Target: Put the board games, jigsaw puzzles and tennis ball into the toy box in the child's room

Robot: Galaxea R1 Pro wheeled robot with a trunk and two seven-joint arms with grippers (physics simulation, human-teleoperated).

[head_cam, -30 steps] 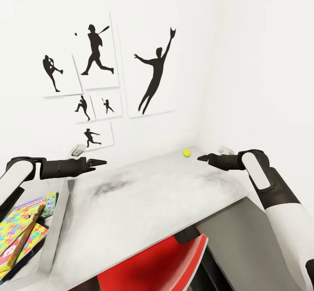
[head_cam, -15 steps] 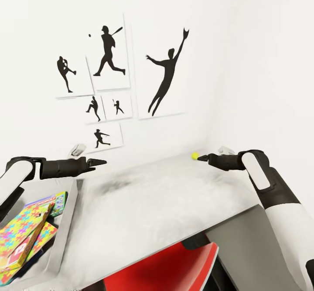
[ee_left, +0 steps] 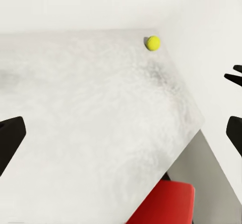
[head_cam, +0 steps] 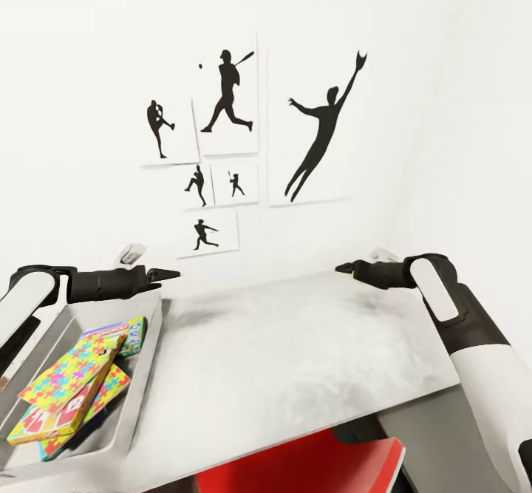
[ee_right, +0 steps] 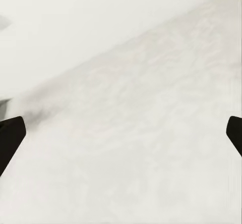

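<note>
Grey-white and mottled, the tabletop [head_cam: 295, 360] stretches between the two black grippers, which both hang above it holding nothing. The left gripper [head_cam: 171, 275] points inward from the near left, over the far corner of the grey open toy box [head_cam: 144, 397]; in the left wrist view its dark fingertips [ee_left: 10, 141] sit at opposite edges of the picture, so its jaws are spread wide. The right gripper [head_cam: 343, 267] points inward from the right, and the right wrist view shows its fingertips [ee_right: 10, 135] equally far apart over bare table surface. Inside the toy box lie the multicoloured jigsaw puzzles [head_cam: 70, 371], thin squares of yellow, green, pink and blue, stacked at a slant over a flat board game with a light blue edge [head_cam: 134, 334]. The small yellow tennis ball [ee_left: 153, 43] rests on the tabletop near its far corner by the white wall. Black baseball-player silhouettes [head_cam: 321, 134] hang on that wall, and a red chair seat [head_cam: 318, 467] shows under the table's near edge.
</note>
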